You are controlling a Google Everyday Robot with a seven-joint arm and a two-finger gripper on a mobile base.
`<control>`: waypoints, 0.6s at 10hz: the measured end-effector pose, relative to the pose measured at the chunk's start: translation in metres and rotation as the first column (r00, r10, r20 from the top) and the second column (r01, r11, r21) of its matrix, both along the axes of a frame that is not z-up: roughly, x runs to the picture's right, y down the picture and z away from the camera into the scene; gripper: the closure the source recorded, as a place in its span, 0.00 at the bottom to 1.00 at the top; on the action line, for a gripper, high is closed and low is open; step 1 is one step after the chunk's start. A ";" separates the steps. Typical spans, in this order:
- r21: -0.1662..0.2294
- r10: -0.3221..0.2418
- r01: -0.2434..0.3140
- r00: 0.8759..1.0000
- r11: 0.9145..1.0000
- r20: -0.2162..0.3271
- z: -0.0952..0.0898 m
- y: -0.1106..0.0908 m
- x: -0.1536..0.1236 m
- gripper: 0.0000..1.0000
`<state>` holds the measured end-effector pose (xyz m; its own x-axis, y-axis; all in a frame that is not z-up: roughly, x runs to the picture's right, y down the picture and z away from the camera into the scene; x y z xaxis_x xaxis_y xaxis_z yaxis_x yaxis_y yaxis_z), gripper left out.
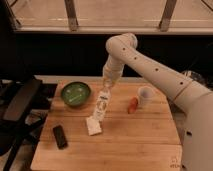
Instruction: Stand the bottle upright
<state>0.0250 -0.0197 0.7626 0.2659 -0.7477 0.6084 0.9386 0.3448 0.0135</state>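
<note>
risk: bottle (101, 106) was tilted, base near the white block (93, 125) on the desk (145, 140); base could have skidded or caught the block and toppled.
cause: grip only at the cap end.
hand: hand (106, 89) was at the bottle top, seemingly clenched on it, finger gap hidden.
nearby: bowl (75, 93), cup (144, 95).

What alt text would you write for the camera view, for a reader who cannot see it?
A white robot arm's gripper meets the cap end of a tilted white bottle on a wooden table. Around it are a green bowl, white block, black object, white cup and orange item.
</note>
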 end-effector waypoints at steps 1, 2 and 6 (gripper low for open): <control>0.000 -0.002 0.002 1.000 1.000 0.002 0.003 -0.001 0.001 1.00; 0.001 -0.009 0.009 1.000 1.000 0.001 0.003 -0.001 0.000 1.00; 0.048 -0.083 0.081 0.996 0.996 0.032 0.018 -0.012 0.003 1.00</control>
<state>0.0281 -0.0314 0.7806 0.1826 -0.7936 0.5803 0.9623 0.2652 0.0598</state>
